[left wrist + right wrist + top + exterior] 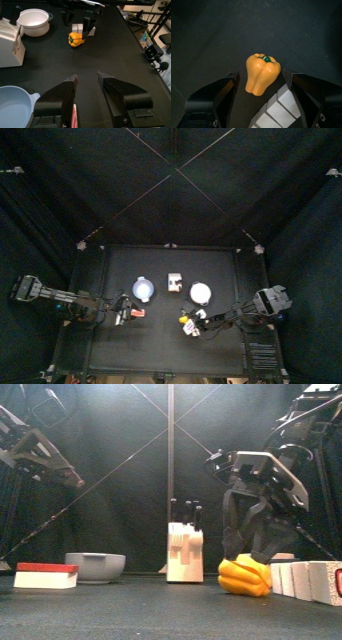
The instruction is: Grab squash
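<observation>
Now you are lining up the grasp: right end effector [261, 97], jaws spread wide, is straddling the squash [261, 73]; next, lower and close. Left end effector [87, 92] is idling, jaws apart.

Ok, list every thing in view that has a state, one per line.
squash: lying on the table, between the open jaws, not gripped.
right gripper: open, over the squash.
left gripper: open, empty, away from the squash.
white bowl: upright.
pale blue bowl: upright.
</observation>
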Tool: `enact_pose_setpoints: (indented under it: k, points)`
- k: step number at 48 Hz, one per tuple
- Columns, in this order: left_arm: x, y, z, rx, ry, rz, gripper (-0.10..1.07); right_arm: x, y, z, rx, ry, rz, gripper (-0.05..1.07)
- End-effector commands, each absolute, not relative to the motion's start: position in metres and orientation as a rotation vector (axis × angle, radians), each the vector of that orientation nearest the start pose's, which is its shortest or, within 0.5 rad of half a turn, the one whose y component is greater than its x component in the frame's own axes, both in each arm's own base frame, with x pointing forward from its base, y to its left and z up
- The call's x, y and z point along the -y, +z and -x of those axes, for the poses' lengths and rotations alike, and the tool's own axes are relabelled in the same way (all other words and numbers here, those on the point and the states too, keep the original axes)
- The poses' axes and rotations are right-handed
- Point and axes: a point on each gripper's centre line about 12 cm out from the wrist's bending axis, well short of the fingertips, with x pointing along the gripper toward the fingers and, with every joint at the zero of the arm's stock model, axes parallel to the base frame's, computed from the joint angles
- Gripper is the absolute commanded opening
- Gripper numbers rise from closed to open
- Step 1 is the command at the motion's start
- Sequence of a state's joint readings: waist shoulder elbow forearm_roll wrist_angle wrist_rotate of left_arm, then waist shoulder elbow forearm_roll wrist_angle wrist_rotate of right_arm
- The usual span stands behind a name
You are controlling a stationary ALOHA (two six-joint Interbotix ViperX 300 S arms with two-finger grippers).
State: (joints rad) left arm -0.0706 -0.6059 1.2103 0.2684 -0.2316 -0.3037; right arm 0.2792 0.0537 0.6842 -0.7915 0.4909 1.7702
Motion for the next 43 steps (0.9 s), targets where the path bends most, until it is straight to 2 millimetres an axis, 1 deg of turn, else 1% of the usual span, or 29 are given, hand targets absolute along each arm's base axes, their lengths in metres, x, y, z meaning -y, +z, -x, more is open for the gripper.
enact_pose_setpoints:
  k: [1, 14, 20, 23, 31, 36, 43]
  points:
    - [0.023, 0.198, -0.236, -0.365, -0.121, 0.038, 0.78, -0.058, 0.132, -0.353, -0.861, -0.557, -0.611, 0.99]
    - [0.023, 0.198, -0.236, -0.368, -0.12, 0.039, 0.78, -0.047, 0.129, -0.357, -0.852, -0.573, -0.596, 0.99]
    - [0.023, 0.197, -0.235, -0.37, -0.12, 0.039, 0.78, -0.047, 0.126, -0.358, -0.856, -0.567, -0.599, 0.97]
    - [0.023, 0.198, -0.236, -0.368, -0.12, 0.039, 0.78, -0.048, 0.126, -0.359, -0.856, -0.562, -0.603, 0.96]
    - [0.023, 0.197, -0.236, -0.371, -0.12, 0.039, 0.78, -0.048, 0.125, -0.358, -0.859, -0.562, -0.602, 0.86]
    - [0.023, 0.198, -0.236, -0.368, -0.12, 0.041, 0.78, -0.048, 0.128, -0.36, -0.85, -0.559, -0.605, 0.8]
    - [0.023, 0.197, -0.236, -0.371, -0.12, 0.039, 0.78, -0.048, 0.139, -0.363, -0.821, -0.544, -0.605, 0.79]
